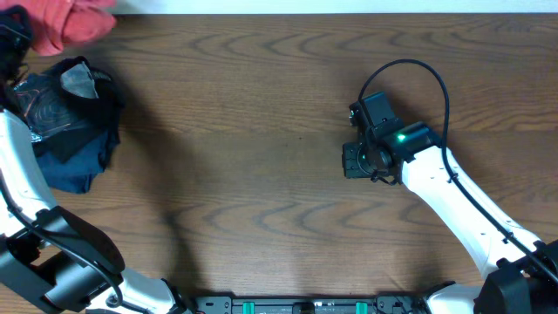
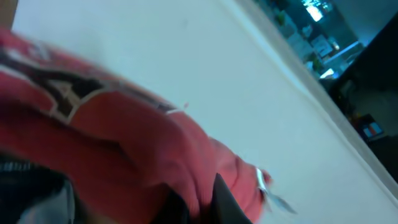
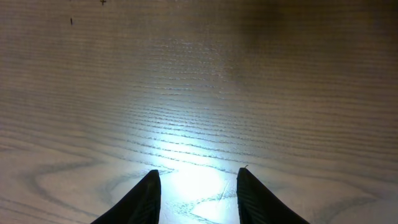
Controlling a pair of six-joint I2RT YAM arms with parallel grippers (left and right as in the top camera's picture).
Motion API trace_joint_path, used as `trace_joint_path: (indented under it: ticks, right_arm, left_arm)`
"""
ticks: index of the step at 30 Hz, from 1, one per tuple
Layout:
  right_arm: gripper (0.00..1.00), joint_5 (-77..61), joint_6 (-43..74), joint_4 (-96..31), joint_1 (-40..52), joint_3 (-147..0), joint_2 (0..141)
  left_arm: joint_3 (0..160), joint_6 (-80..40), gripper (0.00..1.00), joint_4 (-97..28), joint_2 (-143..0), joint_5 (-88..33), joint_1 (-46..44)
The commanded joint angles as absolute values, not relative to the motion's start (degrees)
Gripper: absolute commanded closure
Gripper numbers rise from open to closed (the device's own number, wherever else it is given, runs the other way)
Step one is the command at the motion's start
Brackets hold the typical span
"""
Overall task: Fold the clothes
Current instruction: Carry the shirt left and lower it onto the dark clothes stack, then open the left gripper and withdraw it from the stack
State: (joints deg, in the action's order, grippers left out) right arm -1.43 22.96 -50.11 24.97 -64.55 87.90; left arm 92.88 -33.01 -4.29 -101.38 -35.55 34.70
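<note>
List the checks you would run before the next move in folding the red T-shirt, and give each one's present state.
1. T-shirt spread flat: not ok. It is bunched at the far left corner, partly outside the overhead view.
2. Left gripper holding the shirt: ok. The left wrist view is blurred, with red fabric close against it.
3. Right gripper open and empty: ok. It is above bare wood.
4. Folding space on the table: ok. Bare wood shows mid-table.
5. Dark clothes apart from the shirt: cannot tell.
</note>
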Motion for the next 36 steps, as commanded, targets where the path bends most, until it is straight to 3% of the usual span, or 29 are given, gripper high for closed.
trace_joint_path:
  ticks: [1,10,22,28,31,35,36]
  right_arm:
    - [0.61,-0.4,22.2,-50.2,24.6,-65.0,87.7]
    - [0.62,-0.2,22.2,-50.5,24.6,-65.0,87.7]
    - [0.61,-0.2,22.2,-50.4,24.6,-65.0,87.7]
    - [0.61,-0.2,22.2,-50.1,24.5,-65.0,87.7]
    - [0.61,-0.2,22.2,-50.2,24.5,-65.0,87.7]
    - [0.60,-0.1,22.2,-50.2,24.5,-65.0,87.7]
    - [0.60,0.1,22.2,-50.1,24.6,-65.0,87.7]
  left_arm:
    - [94.0,-31.8,0.94,-7.6,-102.1,-32.9,36.1]
    - [94.0,-17.3,0.94,-22.6,-103.3,-23.7,40.3]
    - [94.0,-17.1,0.93,-37.2,-103.3,-23.8,46.7]
    - [94.0,-17.1,0.88,-45.0,-103.3,-23.9,48.0]
    - [94.0,-17.3,0.83,-48.8,-103.3,-23.9,49.6]
    - [94.0,-23.5,0.62,-50.7,-103.2,-23.9,51.9]
    - [94.1,-23.6,0.52,-50.5,-102.9,-23.9,52.2]
